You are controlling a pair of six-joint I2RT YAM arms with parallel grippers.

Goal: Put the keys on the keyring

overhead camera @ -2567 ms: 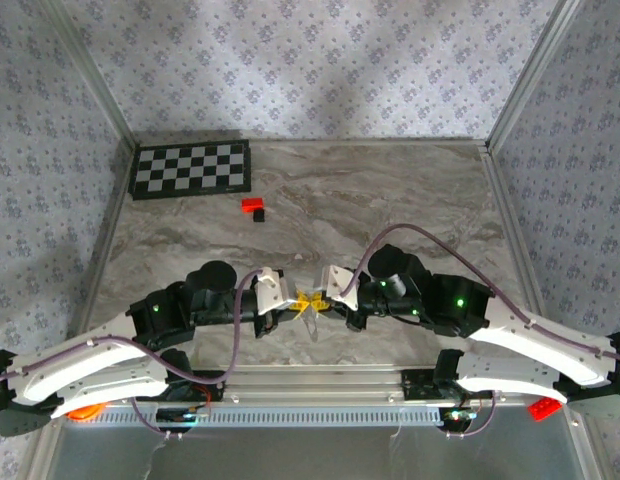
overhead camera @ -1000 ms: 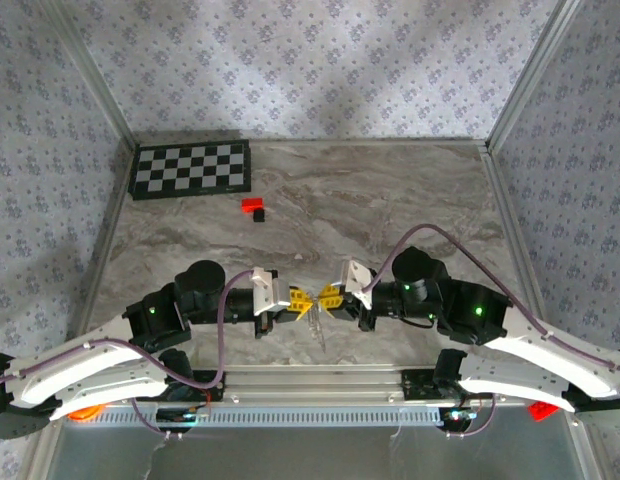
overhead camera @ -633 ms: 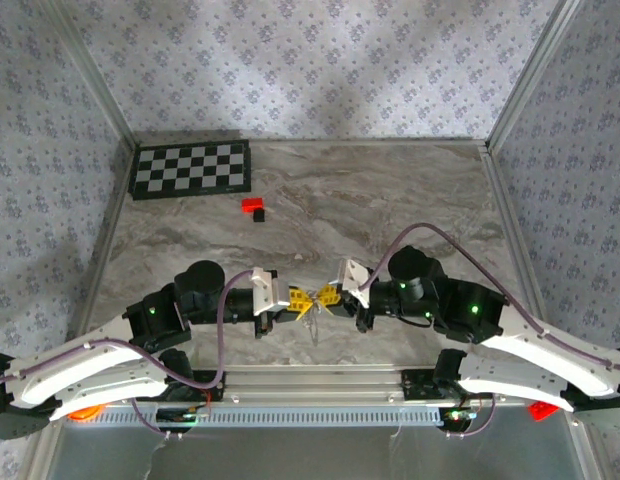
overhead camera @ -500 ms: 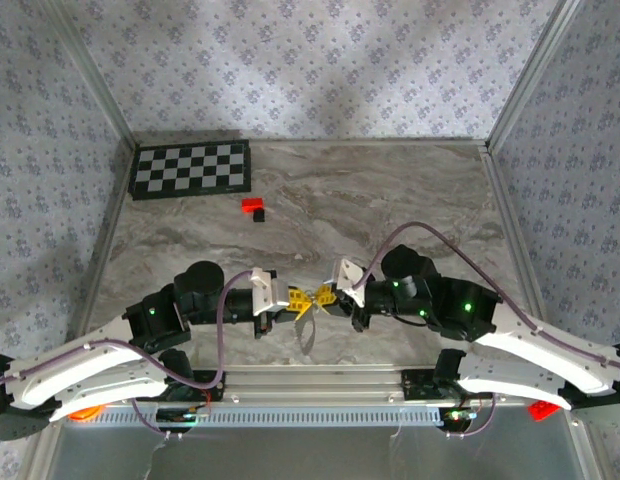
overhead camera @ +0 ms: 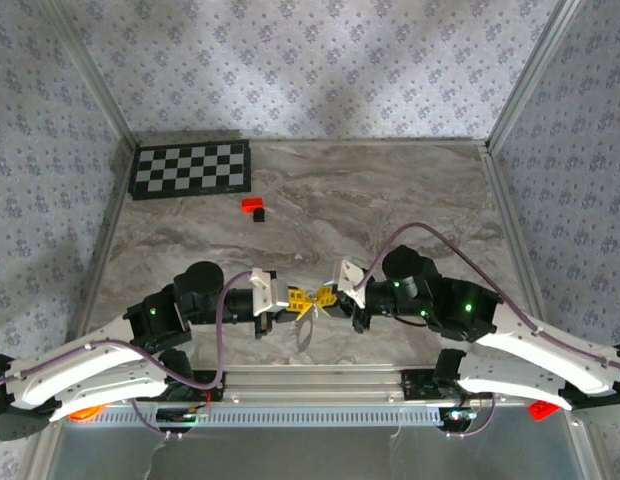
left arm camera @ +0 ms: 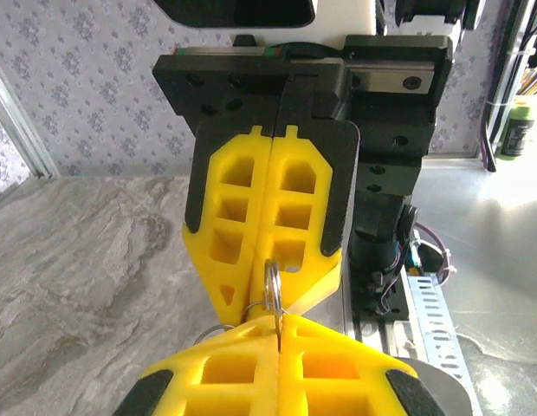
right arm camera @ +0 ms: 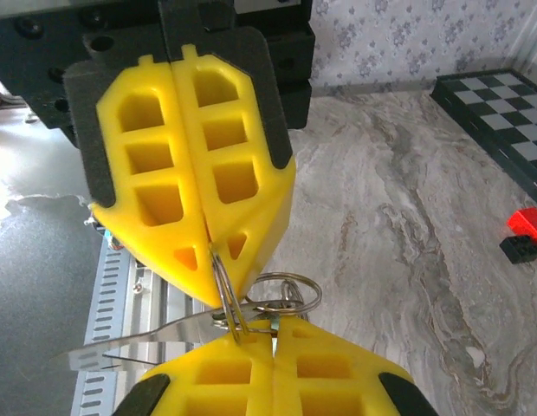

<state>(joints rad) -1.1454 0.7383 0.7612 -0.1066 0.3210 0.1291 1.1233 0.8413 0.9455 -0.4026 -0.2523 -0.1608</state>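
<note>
Left gripper: my left gripper (overhead camera: pixel 297 297) is clenched. Its yellow fingers are pressed flat together with no gap along the seam, and the tip nips the thin wire of the keyring (right arm camera: pixel 317 295).
Right gripper: my right gripper (overhead camera: pixel 328 297) is clenched too, seam to seam, and the same wire runs into its tip.
How they meet: the two point straight at each other, tip to tip and almost touching, high over the near part of the table (overhead camera: pixel 410 190) and between my two bases.
Keyring: it is a fine silvery wire ring, held up off the table in the small gap between the two tips. From my right wrist, one loop shows round and open just beside the tips, and another stretch of wire stands edge-on, going up into the left fingers. From my left wrist it is a narrow upright sliver joining both seams.
Key: the key (right arm camera: pixel 139 340) is a flat, pale silvery blade. It sticks out sideways from the cluster of wire at the tips, and from above it hangs just below them, toward the rail (overhead camera: pixel 320 378). I cannot tell whether it is fully threaded onto the ring.
Cable: a purple cable (overhead camera: pixel 430 232) arches over my right wrist.
Farther out: a red-and-black block (overhead camera: pixel 254 208) sits well apart on the marbled top, with a checkerboard (overhead camera: pixel 190 168) beyond it at the far left corner.
</note>
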